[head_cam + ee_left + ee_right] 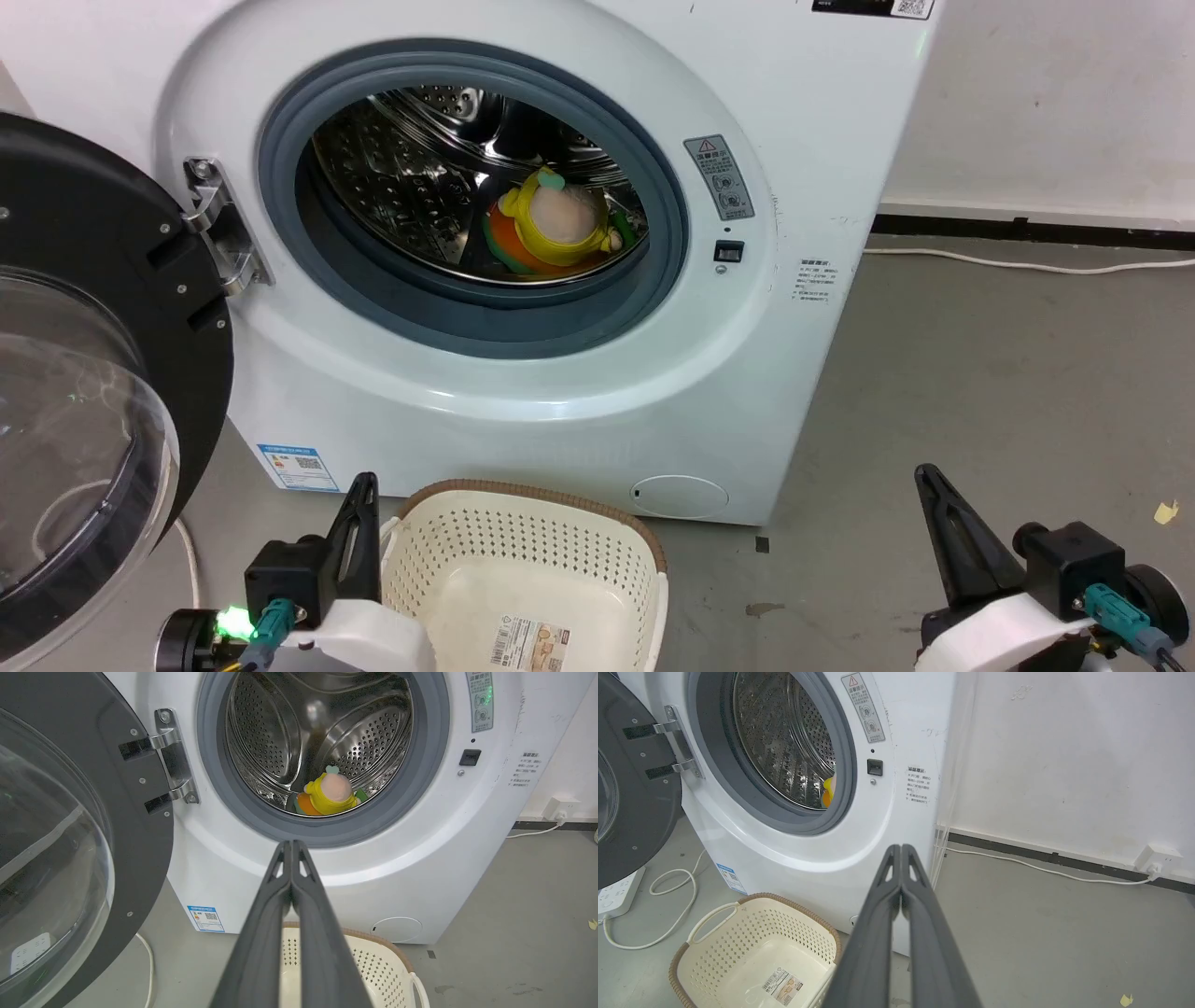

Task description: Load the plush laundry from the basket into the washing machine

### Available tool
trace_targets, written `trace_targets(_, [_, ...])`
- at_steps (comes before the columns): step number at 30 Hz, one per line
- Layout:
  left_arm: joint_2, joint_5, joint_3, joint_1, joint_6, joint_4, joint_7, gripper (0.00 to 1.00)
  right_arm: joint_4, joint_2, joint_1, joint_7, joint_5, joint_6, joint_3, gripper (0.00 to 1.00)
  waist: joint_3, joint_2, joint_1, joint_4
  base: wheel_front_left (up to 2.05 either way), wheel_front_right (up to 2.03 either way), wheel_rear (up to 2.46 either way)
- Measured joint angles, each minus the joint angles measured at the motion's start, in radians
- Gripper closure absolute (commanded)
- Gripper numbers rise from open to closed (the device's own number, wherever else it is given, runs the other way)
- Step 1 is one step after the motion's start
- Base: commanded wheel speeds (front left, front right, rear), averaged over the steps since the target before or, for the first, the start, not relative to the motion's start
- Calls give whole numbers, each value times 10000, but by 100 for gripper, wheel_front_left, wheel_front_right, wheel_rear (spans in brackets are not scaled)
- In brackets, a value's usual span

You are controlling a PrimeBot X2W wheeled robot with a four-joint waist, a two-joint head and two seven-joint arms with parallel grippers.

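Note:
The plush laundry (pixel 557 227) lies inside the steel drum of the washing machine (pixel 579 392), yellow with a peach face; it is seen again as the plush (pixel 329 794) low in the drum, and a sliver of the plush (pixel 828 793) peeks past the gasket. The round door (pixel 84 373) hangs wide open at the left. The cream basket (pixel 523 569) stands on the floor before the washer, holding just its label sticker. My left gripper (pixel 364 490) is shut and empty beside the basket's left rim. My right gripper (pixel 927 481) is shut and empty over the floor at the right.
A white cable (pixel 1027 264) runs along the wall's base to a socket (pixel 1157 857). A power strip (pixel 616 895) and looped cord (pixel 668 905) lie under the open door. Bare grey floor (pixel 980 392) spreads to the washer's right.

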Motion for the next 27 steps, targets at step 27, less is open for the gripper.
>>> trace_targets(27, [-54,272,267,-78,-263,-73,546,100,65,42,-175,537,-316,2,-35,100,-80,0,0,155,0,0,0])
